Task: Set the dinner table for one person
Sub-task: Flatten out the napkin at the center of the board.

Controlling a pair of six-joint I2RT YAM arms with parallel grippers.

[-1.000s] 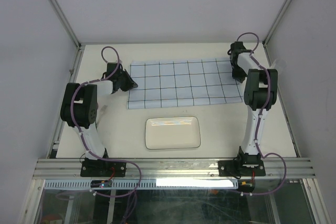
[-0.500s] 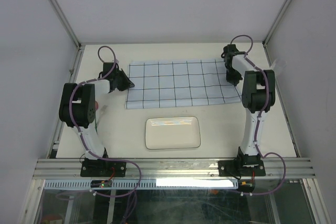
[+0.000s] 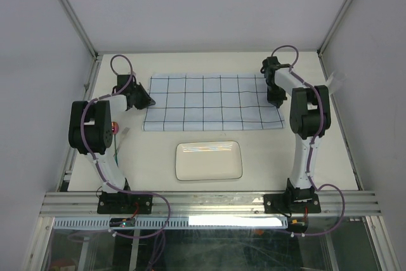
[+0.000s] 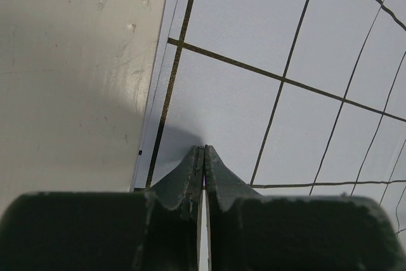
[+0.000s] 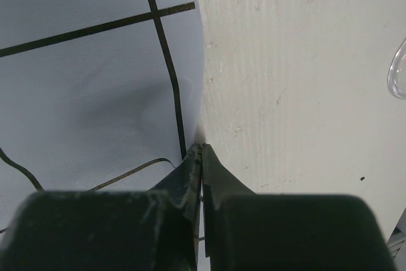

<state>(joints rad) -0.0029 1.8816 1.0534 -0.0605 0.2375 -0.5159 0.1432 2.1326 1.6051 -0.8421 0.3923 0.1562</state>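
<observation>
Pinching the left edge of the checked cloth (image 3: 212,101) in the left pincer (image 4: 204,152), jaws pressed almost together; nipping its right edge in the right pincer (image 5: 201,148), jaws fully closed. Holding both low over the dinner table (image 3: 266,150) spreading beneath and around them, white plate (image 3: 209,160) lying towards the bases.

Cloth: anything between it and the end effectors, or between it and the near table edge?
Nothing there: the left end effector and right end effector are each shut on a side edge of the cloth. Toward the near edge, the plate lies on the table, apart from the cloth.
</observation>
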